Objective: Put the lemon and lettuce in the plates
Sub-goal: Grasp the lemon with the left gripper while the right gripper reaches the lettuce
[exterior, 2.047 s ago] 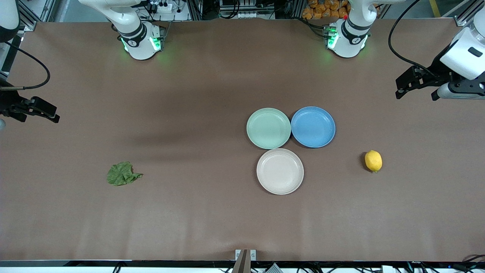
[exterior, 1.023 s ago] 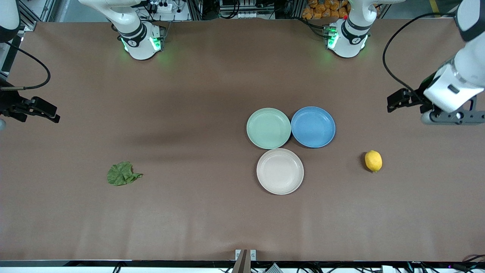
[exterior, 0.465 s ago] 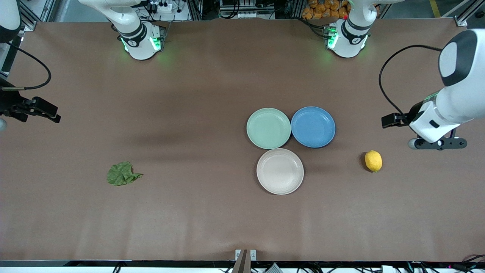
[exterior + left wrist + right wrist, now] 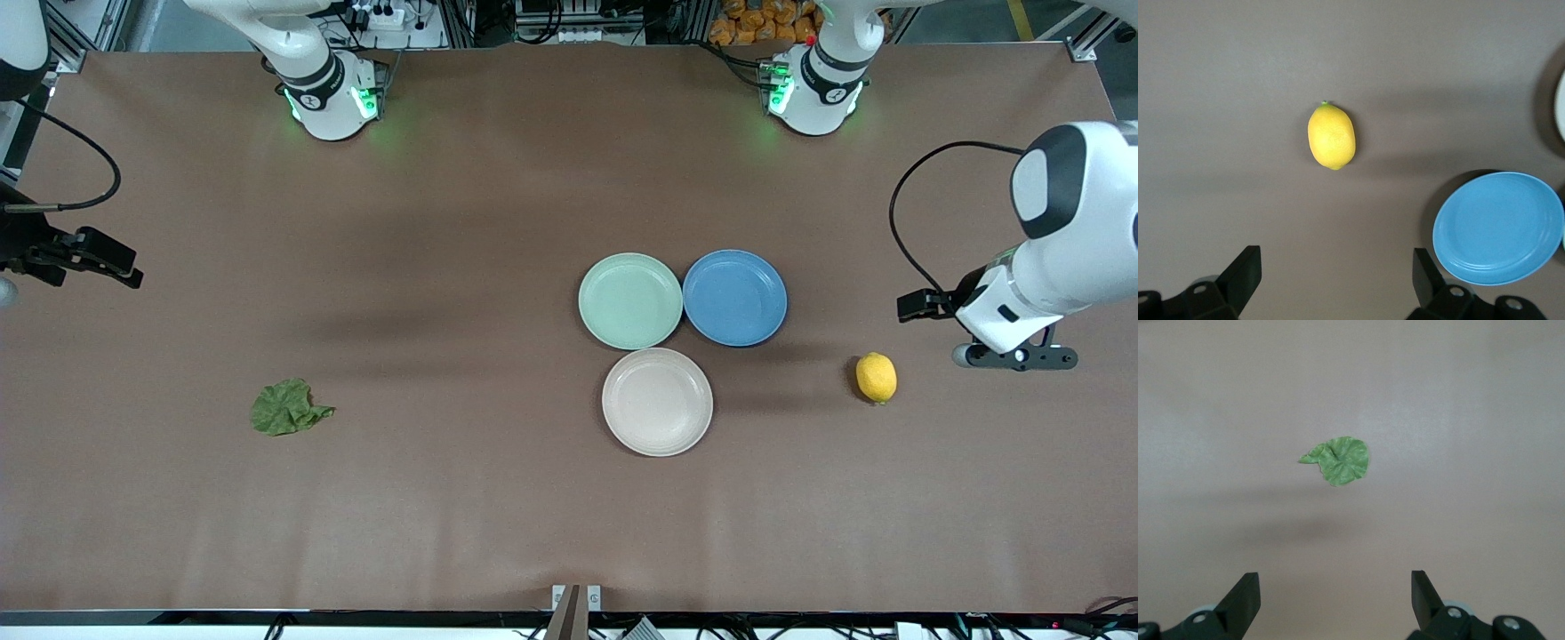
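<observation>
The lemon lies on the table toward the left arm's end; it shows in the left wrist view. The lettuce lies toward the right arm's end and shows in the right wrist view. The mint green plate and the beige plate sit bare mid-table, the beige one nearer the front camera. My left gripper is open and empty, raised over the table close to the lemon. My right gripper is open and empty, raised at the table's edge, with the arm waiting.
A blue plate sits beside the mint green plate, between it and the lemon; it shows in the left wrist view. The three plates touch or nearly touch. Brown table surface surrounds the lemon and the lettuce.
My left arm has swung in from the table's edge and come down toward the lemon. My right arm, the lemon, the lettuce and the plates have not moved.
</observation>
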